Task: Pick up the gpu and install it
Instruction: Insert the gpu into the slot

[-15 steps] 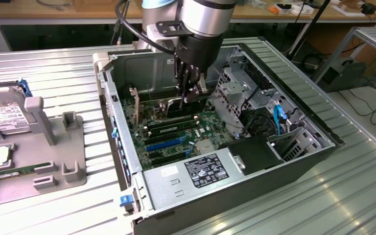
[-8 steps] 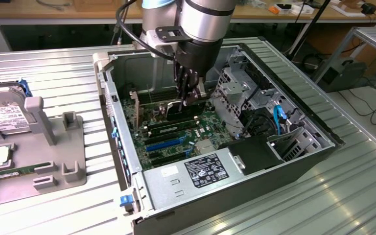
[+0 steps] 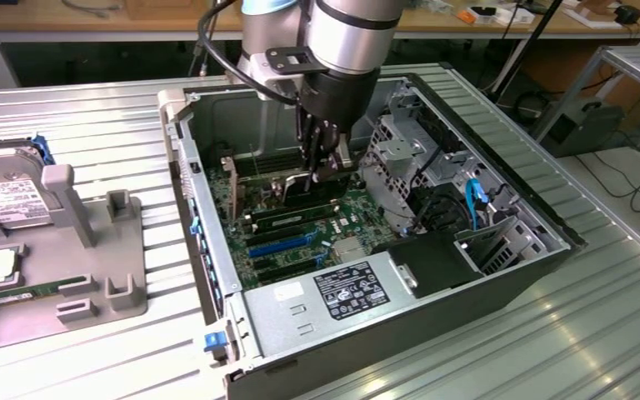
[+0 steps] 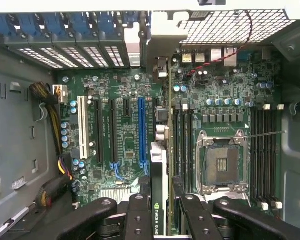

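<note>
Claw [image 4: 161, 199] clenched on the gpu [image 4: 159, 155], card held on edge just beside the long blue slot [image 4: 141, 132], seated or not can't tell; prob. light, stiff but fragile, so best gripped by top edge w/ flat faces, not by components.

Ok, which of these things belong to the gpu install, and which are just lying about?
In the job: thin black gpu card, clamped edge-on in the black gripper; green motherboard; open black computer case.
Lying about: boxy silver hard drive with white label; narrow green memory stick; grey plastic tray they rest on.
</note>
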`<state>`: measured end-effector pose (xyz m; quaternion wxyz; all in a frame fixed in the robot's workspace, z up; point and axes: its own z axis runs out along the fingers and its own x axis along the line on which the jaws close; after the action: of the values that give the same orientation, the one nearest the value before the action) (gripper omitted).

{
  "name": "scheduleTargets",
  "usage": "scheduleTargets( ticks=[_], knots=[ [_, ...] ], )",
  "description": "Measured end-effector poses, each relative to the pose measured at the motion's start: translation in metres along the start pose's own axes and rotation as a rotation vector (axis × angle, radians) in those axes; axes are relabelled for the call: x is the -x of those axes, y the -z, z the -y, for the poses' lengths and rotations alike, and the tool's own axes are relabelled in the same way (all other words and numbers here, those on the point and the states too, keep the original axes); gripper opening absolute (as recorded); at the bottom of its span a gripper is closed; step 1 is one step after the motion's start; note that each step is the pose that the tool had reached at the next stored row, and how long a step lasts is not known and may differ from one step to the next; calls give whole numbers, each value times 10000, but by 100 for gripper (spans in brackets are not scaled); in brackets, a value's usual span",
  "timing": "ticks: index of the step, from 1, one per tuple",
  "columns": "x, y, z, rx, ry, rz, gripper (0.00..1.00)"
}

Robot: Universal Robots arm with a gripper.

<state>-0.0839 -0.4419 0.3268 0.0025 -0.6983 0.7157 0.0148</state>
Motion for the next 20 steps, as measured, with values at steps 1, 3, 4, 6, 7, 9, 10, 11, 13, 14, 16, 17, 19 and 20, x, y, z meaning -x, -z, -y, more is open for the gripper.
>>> scheduleTargets(
  ticks=[1,3,4,6,7,9,10,11,13,14,16,17,19,20],
  knots=[
    [-10,0,0,0,0,0,27],
    [-37,-3,1,0,0,-1,27],
    [-60,-4,1,0,0,-1,27],
    [-78,-7,2,1,-1,-1,27],
    [-84,-11,1,0,-2,0,27],
    [-88,-26,2,0,-1,-8,27],
    [-89,-28,2,1,-1,-12,27],
    [-90,-29,2,1,-1,-11,27],
    [-89,-30,2,0,-1,-9,27],
    [-89,-30,2,0,-1,-9,27],
    [-89,-39,3,-2,-1,-5,27],
    [-90,-59,3,0,-1,-9,27],
    [-91,-91,4,0,0,-9,27],
    [-91,-104,4,0,-1,-9,27]
  ],
)
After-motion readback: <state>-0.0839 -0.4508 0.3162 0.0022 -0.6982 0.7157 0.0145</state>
